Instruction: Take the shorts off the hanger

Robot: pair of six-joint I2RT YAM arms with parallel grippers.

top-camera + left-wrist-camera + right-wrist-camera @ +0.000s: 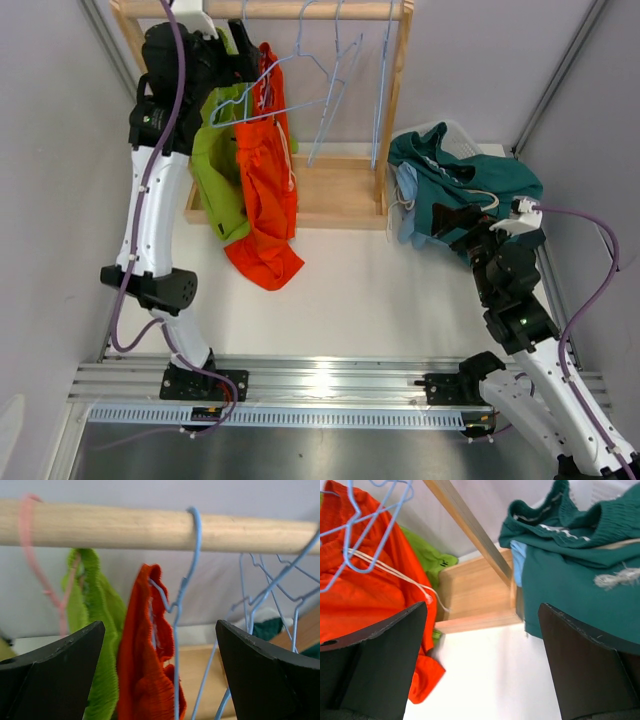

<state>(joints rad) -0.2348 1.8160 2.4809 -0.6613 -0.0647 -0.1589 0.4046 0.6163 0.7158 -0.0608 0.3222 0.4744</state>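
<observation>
We reckon the left hand [160, 626], wide open at 11 o'clock, is lining up the orange-red shorts [265, 200]; right hand [482, 607], wide and empty, sits by the teal shorts [472, 180] at 3 o'clock.

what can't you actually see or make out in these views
Light blue shorts: top view, mostly buried under teal shorts.
Basket interior: top view, covered by those shorts.
Lime green shorts, upper part: top view, behind the left arm.
Pink hanger: left wrist view, blurred.
</observation>
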